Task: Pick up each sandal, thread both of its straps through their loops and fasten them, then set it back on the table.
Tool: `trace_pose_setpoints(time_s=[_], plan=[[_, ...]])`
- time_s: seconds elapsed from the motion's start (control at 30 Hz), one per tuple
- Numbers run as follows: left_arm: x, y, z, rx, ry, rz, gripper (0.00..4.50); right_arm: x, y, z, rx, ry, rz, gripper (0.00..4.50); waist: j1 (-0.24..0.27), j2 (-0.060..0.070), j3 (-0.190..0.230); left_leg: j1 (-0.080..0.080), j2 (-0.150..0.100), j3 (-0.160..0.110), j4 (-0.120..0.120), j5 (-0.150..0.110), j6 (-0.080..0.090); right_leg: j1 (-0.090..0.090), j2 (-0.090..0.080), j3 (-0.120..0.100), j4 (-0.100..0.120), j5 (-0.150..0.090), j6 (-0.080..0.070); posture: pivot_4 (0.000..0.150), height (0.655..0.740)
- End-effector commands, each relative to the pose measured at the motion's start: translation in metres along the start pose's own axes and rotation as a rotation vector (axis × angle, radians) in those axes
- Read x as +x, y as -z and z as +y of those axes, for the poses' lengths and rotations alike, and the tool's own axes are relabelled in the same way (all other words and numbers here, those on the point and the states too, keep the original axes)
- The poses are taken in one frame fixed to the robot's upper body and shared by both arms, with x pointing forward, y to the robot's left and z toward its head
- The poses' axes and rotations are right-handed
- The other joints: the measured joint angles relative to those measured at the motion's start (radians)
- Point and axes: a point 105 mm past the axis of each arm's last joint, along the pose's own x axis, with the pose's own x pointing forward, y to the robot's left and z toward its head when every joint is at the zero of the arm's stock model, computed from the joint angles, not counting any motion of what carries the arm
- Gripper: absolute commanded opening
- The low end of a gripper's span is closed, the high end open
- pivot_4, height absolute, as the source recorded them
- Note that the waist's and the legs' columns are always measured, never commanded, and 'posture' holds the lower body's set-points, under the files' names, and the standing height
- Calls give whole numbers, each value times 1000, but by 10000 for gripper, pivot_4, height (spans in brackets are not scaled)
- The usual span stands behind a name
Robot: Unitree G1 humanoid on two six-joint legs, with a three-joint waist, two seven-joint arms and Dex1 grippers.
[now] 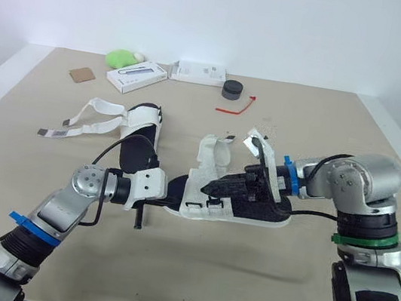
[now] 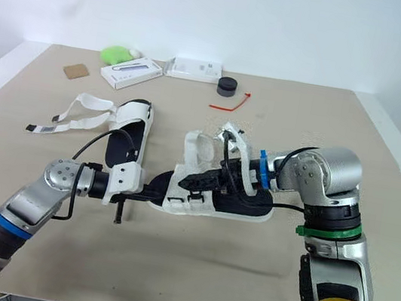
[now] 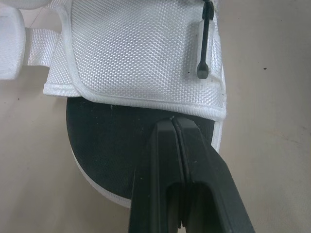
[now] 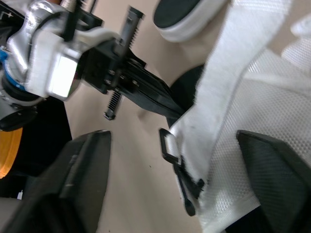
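Near sandal (image 1: 242, 203) flat on worktop (image 1: 278, 285), mid-field. Long axis crosswise, toe toward left arm, heel toward right. White strap (image 4: 228, 63) lying just beside black loop (image 4: 169, 145), not seen passing through it. Right pincer (image 1: 211, 187) over the upper from heel side, fingers well apart either side of strap; nearer to the work. Left pincer (image 3: 173, 125) fingers pressed together, tips on black footbed at toe. Judged: threading falls to right arm, left steadying. Second sandal (image 1: 140, 137) behind, straps loose.

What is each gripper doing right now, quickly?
Left gripper: shut, tips at the toe of the sandal.
Right gripper: open, set astride a strap of that sandal.
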Motion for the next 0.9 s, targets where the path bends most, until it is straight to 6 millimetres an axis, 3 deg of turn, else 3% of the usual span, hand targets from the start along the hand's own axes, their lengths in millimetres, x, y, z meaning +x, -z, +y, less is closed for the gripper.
trace_pose_setpoints(time_s=[0.03, 0.2, 0.23, 0.6, 0.9], plan=[[1, 21, -8, -40, 15, 82, 0, -2, -7, 1, -30, 25, 11, 28281, 0, 0, 0, 0, 0, 0, 0, 0, 0, 0, 0, 0, 0, 0, 0, 1500, 7400], [0, 22, -10, -42, 13, 85, 0, -3, -7, -1, 4, 31, 30, 3027, 0, 0, 0, 0, 0, -1, 0, 0, 0, 0, 0, -1, 0, 0, 0, 1500, 7400], [0, 22, -9, -42, 12, 85, 0, -3, -8, 0, 12, 21, 29, 688, -1, 0, 0, 0, 0, -1, 0, 0, 0, 0, 0, -1, 0, 0, 0, 1500, 7400], [1, 22, -10, -43, 14, 83, 0, -15, -24, 13, 92, -94, 5, 688, -1, 0, 0, -1, 0, -2, 0, 0, 0, 0, 0, -2, -1, -1, -1, 1500, 7400], [2, 22, -11, -47, 13, 80, 0, -9, -18, 1, 187, -59, 15, 688, -1, 0, 0, -2, 1, -3, 0, 0, 1, 0, 0, -3, -1, -1, -1, 1500, 7400]])
